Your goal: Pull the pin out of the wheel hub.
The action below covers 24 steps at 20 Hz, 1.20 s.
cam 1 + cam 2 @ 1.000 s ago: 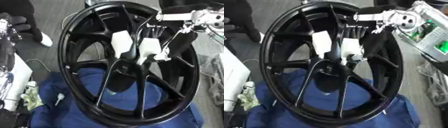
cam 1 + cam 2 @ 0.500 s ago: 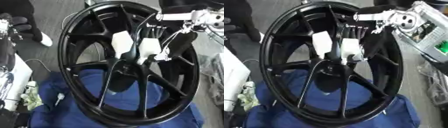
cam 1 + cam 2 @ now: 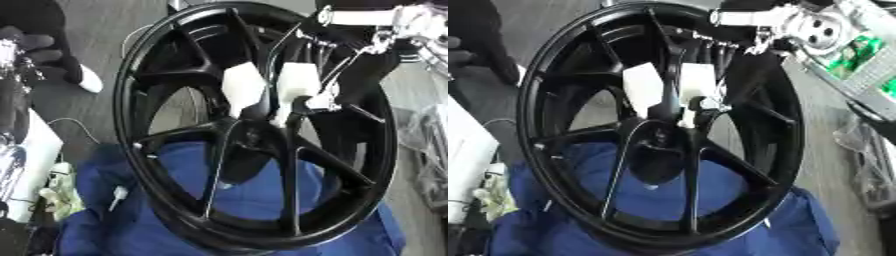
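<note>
Grey floor (image 3: 114, 30) all round, cluttered at both sides. Nearest, at the bottom edge, a blue cloth (image 3: 807, 225) bunched under the wheel, showing through the gaps between the lower spokes. On the cloth's left part, a small white object (image 3: 118, 192), too small to make out. Further left, white cable (image 3: 74, 127) and pale clutter beside a white slab (image 3: 465, 150).

Standing on the cloth, tilted, a black wheel (image 3: 149, 165) with thin spokes running in to a dark hub (image 3: 658, 145) near the middle of both views. Pin not separately visible at the hub.

Just above the hub, right hand (image 3: 297, 85) reaching down from the upper right, dark fingers (image 3: 243, 87) at the right-hand one of two white blocks close to the hub; cannot tell what, if anything, sits between the fingers. Behind, silver wrist (image 3: 815, 30) crossing the rim at the top right, thin cables trailing down to the hand.

Farther right, a green board (image 3: 855, 55) in a silver frame. Far left, dark shapes and a shoe (image 3: 83, 82) on the floor. Left hand at the far left edge.
</note>
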{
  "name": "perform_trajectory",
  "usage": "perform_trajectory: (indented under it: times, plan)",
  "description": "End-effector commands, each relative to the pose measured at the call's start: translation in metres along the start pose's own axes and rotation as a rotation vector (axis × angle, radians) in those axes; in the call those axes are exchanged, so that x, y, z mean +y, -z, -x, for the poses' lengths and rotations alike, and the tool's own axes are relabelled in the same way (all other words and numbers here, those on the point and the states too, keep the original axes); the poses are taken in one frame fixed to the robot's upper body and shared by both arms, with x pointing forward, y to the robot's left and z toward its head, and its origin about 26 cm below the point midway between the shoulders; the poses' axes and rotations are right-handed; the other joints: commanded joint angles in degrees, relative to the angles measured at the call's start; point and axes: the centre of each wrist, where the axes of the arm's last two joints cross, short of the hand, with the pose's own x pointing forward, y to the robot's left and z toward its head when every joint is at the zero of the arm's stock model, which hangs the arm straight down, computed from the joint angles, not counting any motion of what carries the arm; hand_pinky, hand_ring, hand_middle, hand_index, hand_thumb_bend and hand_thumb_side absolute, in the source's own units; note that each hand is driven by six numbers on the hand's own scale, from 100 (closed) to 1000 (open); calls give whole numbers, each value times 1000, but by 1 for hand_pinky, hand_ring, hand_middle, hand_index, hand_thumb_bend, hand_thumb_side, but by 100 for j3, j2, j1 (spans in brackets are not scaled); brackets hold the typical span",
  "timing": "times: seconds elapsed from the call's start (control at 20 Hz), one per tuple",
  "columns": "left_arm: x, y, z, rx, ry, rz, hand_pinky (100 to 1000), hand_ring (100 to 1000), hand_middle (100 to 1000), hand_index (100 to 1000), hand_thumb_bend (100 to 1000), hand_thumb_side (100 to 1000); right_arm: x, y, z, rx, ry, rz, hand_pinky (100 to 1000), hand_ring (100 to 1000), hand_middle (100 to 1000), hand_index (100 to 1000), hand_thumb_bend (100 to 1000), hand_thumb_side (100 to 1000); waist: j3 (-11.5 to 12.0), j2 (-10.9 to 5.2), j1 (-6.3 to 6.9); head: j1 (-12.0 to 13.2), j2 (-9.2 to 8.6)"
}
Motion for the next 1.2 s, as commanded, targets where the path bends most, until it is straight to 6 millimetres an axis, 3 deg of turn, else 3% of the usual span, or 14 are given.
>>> perform_trajectory:
  times: [0.05,0.3,0.55,0.85,1.05,1.2]
  plan:
    - [7,3,-8,-24,31,7,655,728,705,702,110,845,-18,-24,-4,4,-58,91,658,496,351,481,192,100,-17,-166,60,-1,7]
    - [7,4,-8,-26,30,6,655,729,705,702,111,845,-31,-42,6,5,-68,176,652,491,347,477,168,100,-29,-156,66,15,6]
    - [8,4,-9,-32,27,-1,655,730,705,701,111,842,-40,-64,31,77,-30,338,653,492,352,482,147,100,-56,-135,78,38,-36]
    - [10,4,-10,-37,26,-13,655,731,706,701,110,843,-40,-84,119,391,119,538,658,494,362,490,124,100,-115,-105,95,132,-86]
    - [12,4,-10,-36,30,-21,654,731,706,700,110,843,-28,-105,188,598,210,615,663,500,372,499,114,100,-171,-87,113,188,-83]
    - [13,3,-10,-36,32,-27,654,732,707,700,109,843,-13,-122,229,713,265,637,680,520,391,516,146,100,-205,-76,123,201,-90]
